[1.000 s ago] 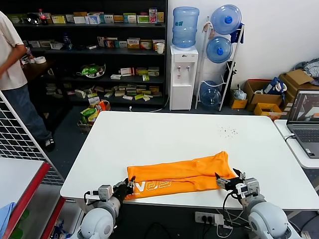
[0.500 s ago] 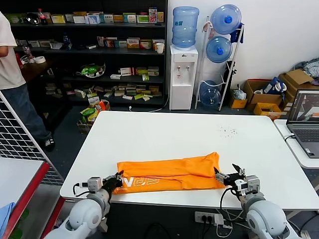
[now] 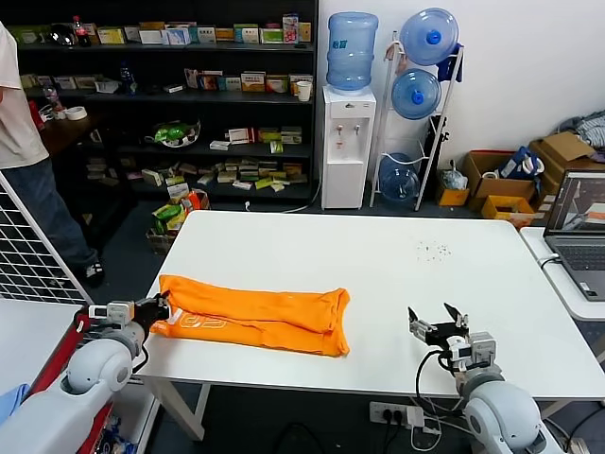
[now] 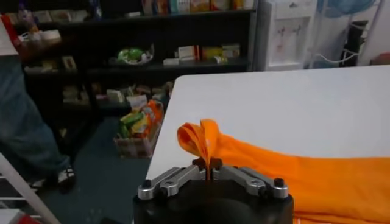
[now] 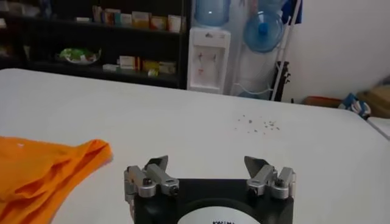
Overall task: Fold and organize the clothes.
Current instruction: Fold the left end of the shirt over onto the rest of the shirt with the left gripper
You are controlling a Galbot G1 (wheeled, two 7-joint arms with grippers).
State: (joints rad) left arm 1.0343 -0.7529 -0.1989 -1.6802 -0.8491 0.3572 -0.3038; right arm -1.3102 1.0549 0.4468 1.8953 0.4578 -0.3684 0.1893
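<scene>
Orange T-shirt (image 3: 255,318) — folded into a long band — lies across the near-left part of the white tabletop (image 3: 378,265), one end at the left edge. Left gripper (image 3: 154,309) has its fingers pinched tight on that bunched end, likely to drag the band sideways. Right gripper (image 3: 438,326), fingers spread wide and empty, waits well apart — probably to leave the cloth free.

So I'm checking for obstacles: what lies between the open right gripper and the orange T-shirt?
Nothing: the head view shows only bare white table between the right gripper and the orange T-shirt.
</scene>
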